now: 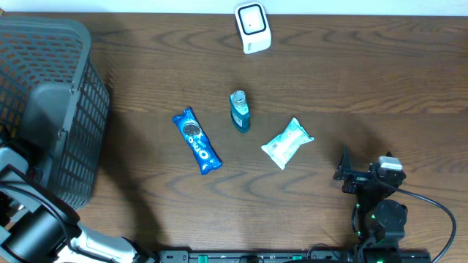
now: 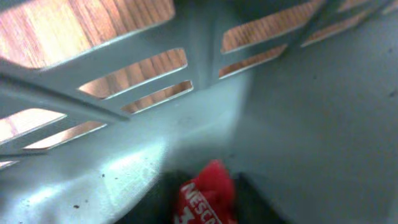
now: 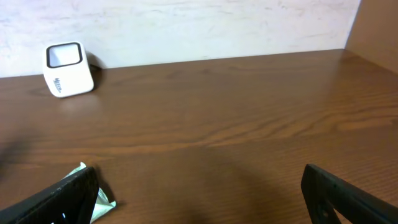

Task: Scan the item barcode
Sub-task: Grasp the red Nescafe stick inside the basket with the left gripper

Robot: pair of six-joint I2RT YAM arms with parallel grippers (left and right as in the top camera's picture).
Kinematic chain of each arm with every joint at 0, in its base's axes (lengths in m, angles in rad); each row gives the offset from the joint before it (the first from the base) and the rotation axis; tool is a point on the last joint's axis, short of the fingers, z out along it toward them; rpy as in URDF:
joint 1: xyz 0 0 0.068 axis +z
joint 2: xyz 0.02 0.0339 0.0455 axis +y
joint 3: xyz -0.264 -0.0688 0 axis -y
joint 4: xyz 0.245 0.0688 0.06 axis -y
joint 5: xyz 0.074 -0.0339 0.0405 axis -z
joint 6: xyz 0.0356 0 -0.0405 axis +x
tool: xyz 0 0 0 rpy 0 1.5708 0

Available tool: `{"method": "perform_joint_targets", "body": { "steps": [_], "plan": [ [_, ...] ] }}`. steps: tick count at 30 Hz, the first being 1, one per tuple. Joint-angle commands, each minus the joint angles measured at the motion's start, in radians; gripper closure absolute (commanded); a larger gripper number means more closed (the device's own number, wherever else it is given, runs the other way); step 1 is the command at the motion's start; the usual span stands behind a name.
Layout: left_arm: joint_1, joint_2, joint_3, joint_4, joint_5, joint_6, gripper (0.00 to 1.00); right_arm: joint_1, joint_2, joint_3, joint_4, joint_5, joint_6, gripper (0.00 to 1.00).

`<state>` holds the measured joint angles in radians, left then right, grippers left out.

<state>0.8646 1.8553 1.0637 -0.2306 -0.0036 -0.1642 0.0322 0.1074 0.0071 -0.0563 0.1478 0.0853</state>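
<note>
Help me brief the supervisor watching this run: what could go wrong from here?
The red packet sits deep in the basket, only partly in view; a grasp there may be shallow and slip. Carrying it to the scanner could clip the upright bottle in front of it.

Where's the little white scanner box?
In the overhead view the scanner stands near the far edge of the table, about mid-width, straight beyond the small bottle.

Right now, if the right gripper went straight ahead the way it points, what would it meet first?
The way looks free: ahead of the open right gripper there is only bare table up to the wall. The scanner and pale packet lie left of that line, though depth is unclear.
</note>
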Motion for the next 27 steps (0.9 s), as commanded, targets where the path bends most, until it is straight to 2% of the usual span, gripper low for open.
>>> {"method": "perform_joint_targets", "body": {
  "steps": [1,8,17,27],
  "plan": [
    [0.003,0.162,-0.158,-0.108,0.157,-0.024,0.92,0.009,-0.002,-0.002,-0.004,0.004,-0.012,0.01],
    [-0.004,0.124,-0.132,-0.103,0.278,-0.023,0.93,0.009,-0.002,-0.002,-0.004,0.004,-0.012,0.01],
    [-0.113,0.037,-0.031,-0.104,0.285,-0.024,0.93,0.009,-0.002,-0.002,-0.004,0.004,-0.012,0.01],
    [-0.247,-0.214,0.189,-0.180,0.284,-0.035,0.92,0.009,-0.002,-0.002,-0.004,0.004,-0.012,0.01]
  ]
}}
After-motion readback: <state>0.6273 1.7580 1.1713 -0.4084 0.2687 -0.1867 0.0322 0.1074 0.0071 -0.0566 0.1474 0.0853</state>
